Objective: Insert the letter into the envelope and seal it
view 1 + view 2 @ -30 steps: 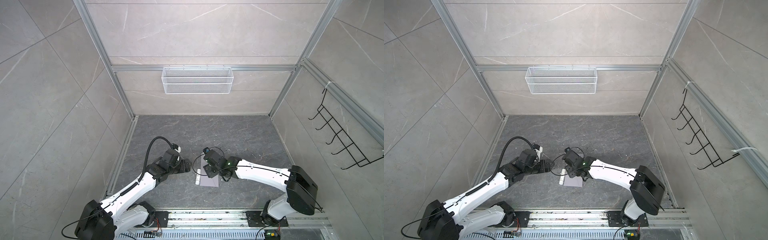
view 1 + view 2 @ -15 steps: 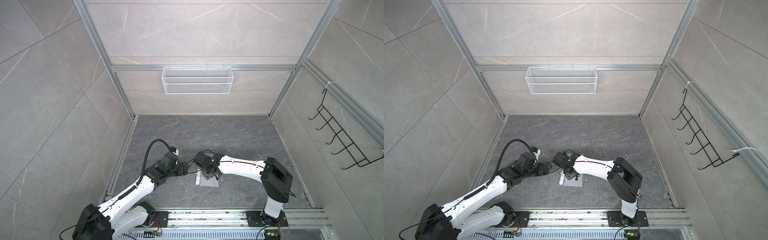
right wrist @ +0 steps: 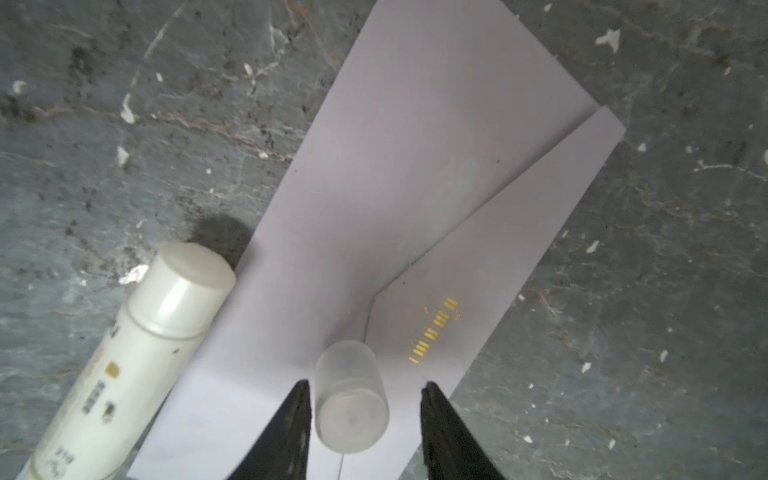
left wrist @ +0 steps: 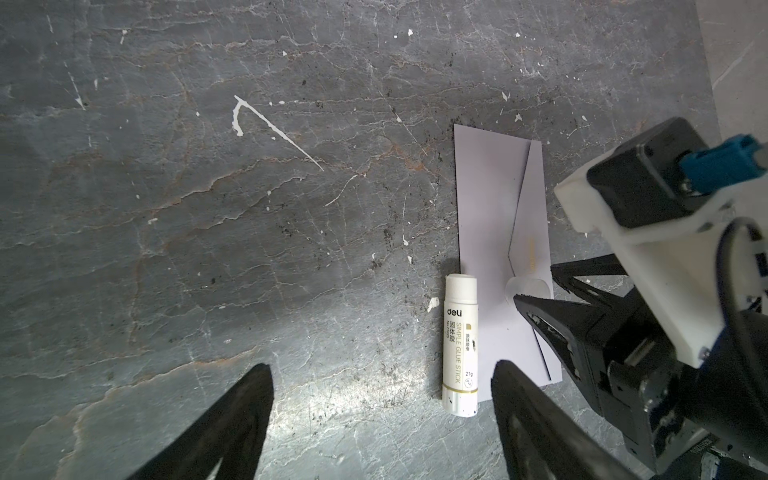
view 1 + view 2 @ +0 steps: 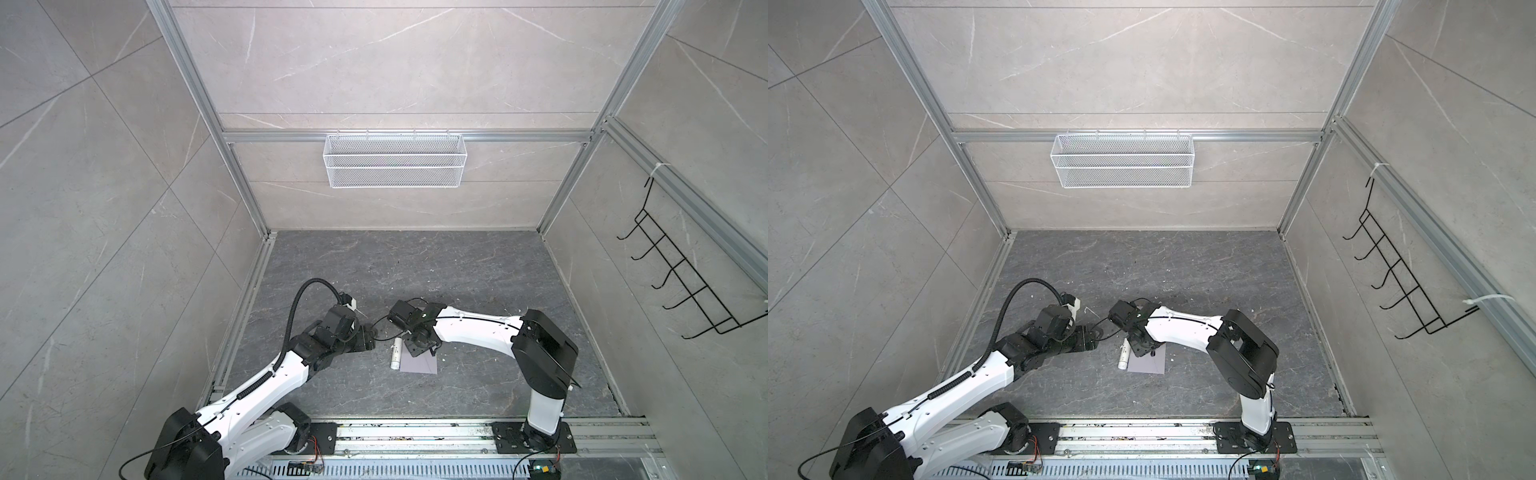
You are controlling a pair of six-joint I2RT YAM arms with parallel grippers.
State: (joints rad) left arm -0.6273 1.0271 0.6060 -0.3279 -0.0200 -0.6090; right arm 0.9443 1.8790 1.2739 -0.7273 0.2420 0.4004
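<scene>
The pale lavender-grey envelope lies flat on the dark floor with its pointed flap folded down; a small orange mark shows near the flap tip. On it rests a small translucent cap. My right gripper reaches down over the cap, open, one finger close against it and a gap at the other. A white glue stick lies along the envelope's edge. My left gripper is open over bare floor beside the stick. The letter is out of view.
A white wire basket hangs on the back wall and a black hook rack on the right wall. The arms' base rail runs along the front edge. Both grippers sit close together near the envelope.
The right arm has swung its elbow inward and brought its gripper down over the cap, jaws narrowing around it. The left arm has barely moved.
</scene>
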